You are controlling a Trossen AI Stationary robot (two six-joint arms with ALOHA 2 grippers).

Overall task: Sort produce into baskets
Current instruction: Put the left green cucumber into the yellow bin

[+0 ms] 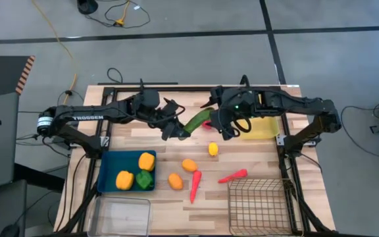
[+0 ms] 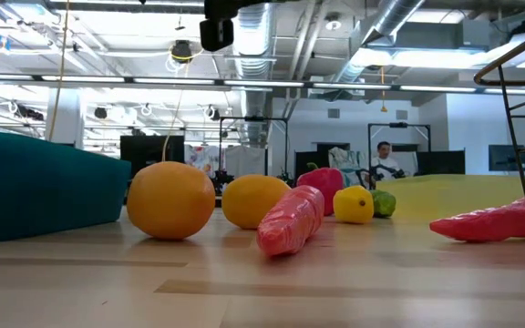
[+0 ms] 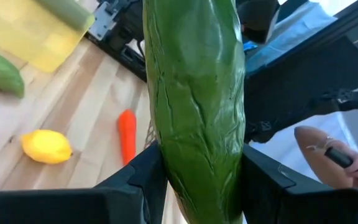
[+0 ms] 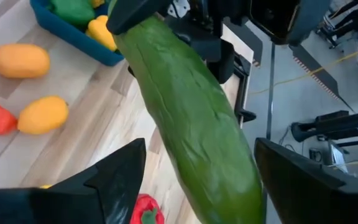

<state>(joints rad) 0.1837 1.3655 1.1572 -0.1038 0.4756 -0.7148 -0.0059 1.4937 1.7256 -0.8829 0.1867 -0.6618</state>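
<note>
The cucumber hangs in mid-air above the counter, bridging the two arms: the left pincer is clamped on one end, its fingers pressed to both sides of the green skin, while the right pincer stands open around the other end, its fingers on either side and clear of the skin.

The likely trouble is the handover. If the left pincer lets go before the right has closed firmly, the cucumber would probably drop and roll among the loose pieces below it. The skin looks wrinkled, but the body tapers, so a grip near the tip could slide off. If both pincers pull while gripping, the cucumber could twist out of one of them.

Just beside the right pincer, on its outer side, sits the yellow tray; the left wrist view shows green pieces at it, seemingly other cucumbers. Below the left pincer, toward the front of the counter, the blue tray holds two yellow peppers and a green pepper. The clear bin in front of it and the wire basket well below the right pincer show nothing inside. Between the pincers and those front containers, a lemon, two orange fruits and two red-orange carrots lie loose on the wood.
</note>
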